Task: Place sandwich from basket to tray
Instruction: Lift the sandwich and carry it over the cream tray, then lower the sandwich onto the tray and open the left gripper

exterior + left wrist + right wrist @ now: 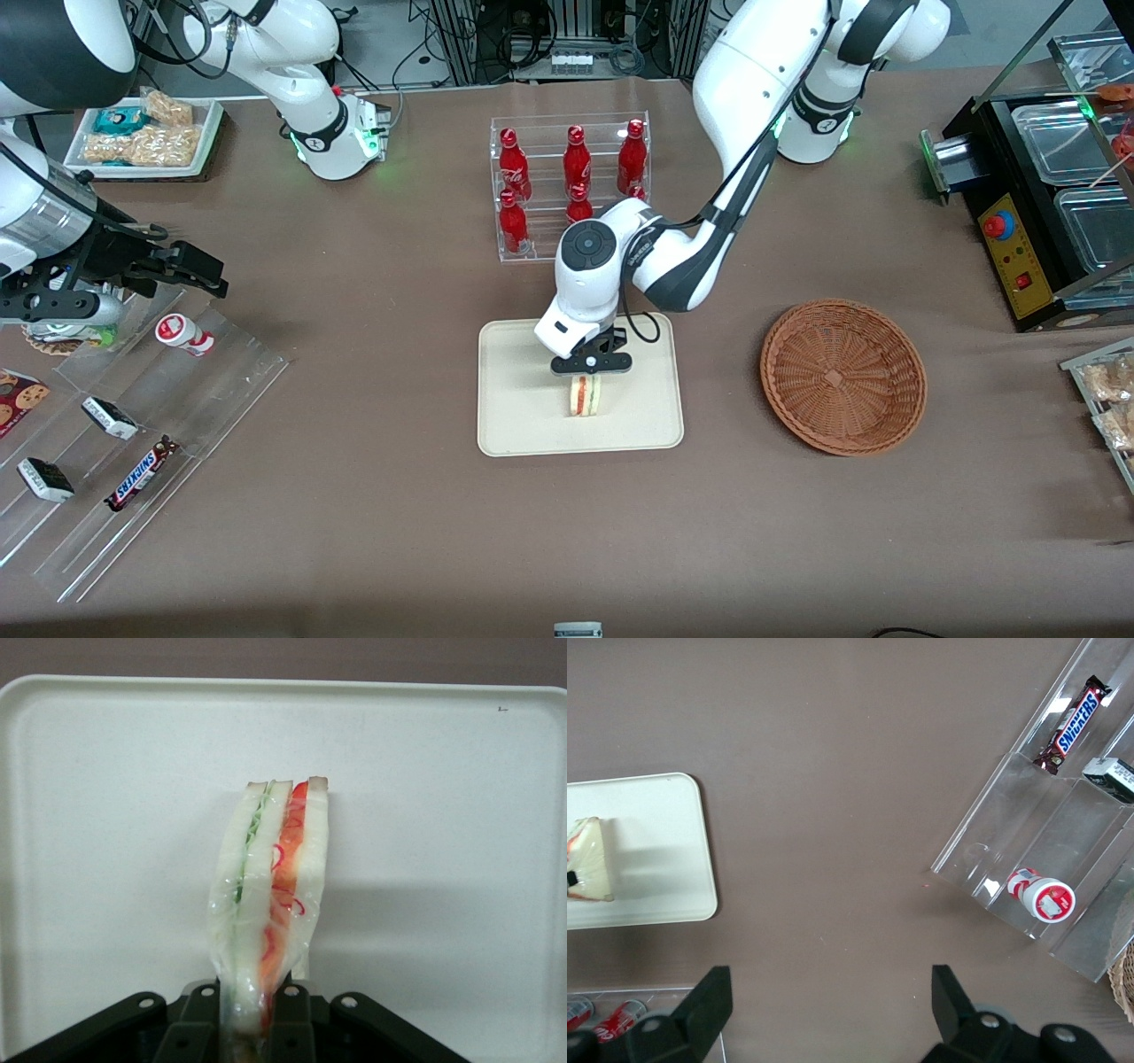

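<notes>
Right by the wrist camera sits the gripper [257, 1028], its two fingers squeezed onto one end of the sandwich [270, 895], so it is holding the sandwich. Seen from the front, the gripper [591, 369] is in the middle of the frame, just above the tray [514, 425], with the sandwich [584, 395] standing on its edge under it. It seems to touch the tray, but I cannot tell for sure.

I think the sandwich is light and very soft. It would squash if pinched hard, and its clear wrap looks slippery. The flat bread sides, where the fingers are now, look like the best place to hold it.

It is a thin wedge of pale white bread. Green and red filling show as stripes along its cut edge.

Out from there, the brown basket [842, 376] lies on the table at the middle right of the frame. It has nothing in it. Red bottles [577, 164] stand in a clear rack above the tray in the picture.
</notes>
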You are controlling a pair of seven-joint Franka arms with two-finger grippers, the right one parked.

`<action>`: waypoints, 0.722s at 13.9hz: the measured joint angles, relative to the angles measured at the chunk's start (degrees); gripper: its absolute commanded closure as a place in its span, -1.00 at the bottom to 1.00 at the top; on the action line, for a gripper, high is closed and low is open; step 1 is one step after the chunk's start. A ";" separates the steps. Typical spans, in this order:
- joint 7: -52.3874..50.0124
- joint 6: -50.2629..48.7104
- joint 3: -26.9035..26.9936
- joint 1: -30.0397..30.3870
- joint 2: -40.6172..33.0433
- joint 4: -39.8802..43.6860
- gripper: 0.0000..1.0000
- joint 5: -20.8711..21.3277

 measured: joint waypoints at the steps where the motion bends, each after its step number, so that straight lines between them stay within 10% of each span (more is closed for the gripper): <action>1: -1.64 1.07 0.01 -0.06 0.57 0.00 -0.74 0.74; 2: -3.21 1.60 0.01 -0.07 0.86 0.01 -1.00 1.14; 10: -5.49 -10.20 1.63 0.97 -9.89 3.78 -1.00 1.66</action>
